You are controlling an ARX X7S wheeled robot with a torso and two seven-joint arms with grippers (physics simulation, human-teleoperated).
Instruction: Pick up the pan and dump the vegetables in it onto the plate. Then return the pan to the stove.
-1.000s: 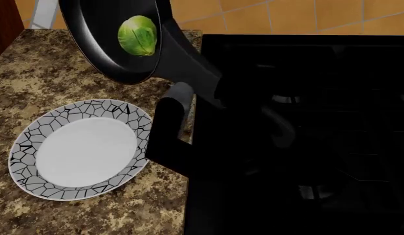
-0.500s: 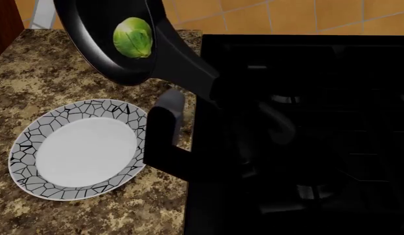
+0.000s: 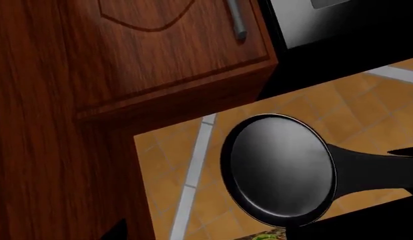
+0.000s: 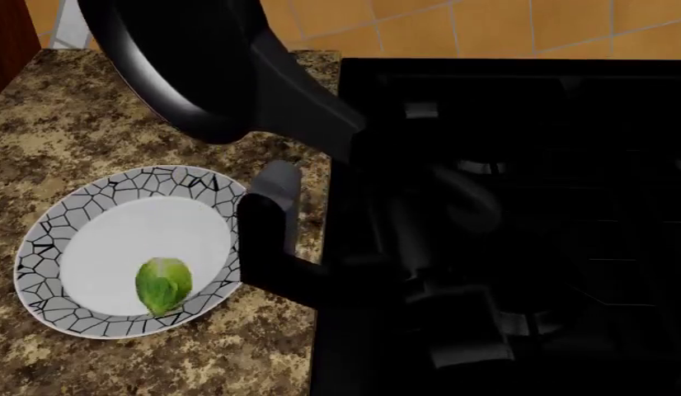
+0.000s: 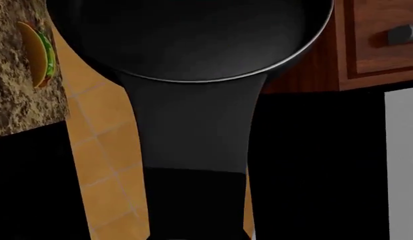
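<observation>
The black pan (image 4: 198, 74) hangs steeply tilted above the counter at the far left, and its bowl is empty (image 5: 193, 35). My right gripper (image 4: 352, 132) is shut on the pan's handle (image 5: 193, 150), hard to tell apart from the black stove (image 4: 517, 206) behind it. The vegetable, a green Brussels sprout (image 4: 165, 285), lies on the white plate (image 4: 54, 239) near its front rim. My left gripper (image 4: 277, 188) stands upright beside the plate's right edge, below the pan; its fingers are not discernible. The left wrist view shows the pan's inside (image 3: 280, 170).
The plate rests on a speckled granite counter (image 4: 54, 132) left of the stove. An orange tiled wall (image 4: 484, 25) runs behind. A wooden cabinet (image 3: 126, 50) hangs above the counter's left end.
The sprout has dropped out of the pan onto the plate. The pan has tipped further and shifted a little left. The left arm has edged left.
</observation>
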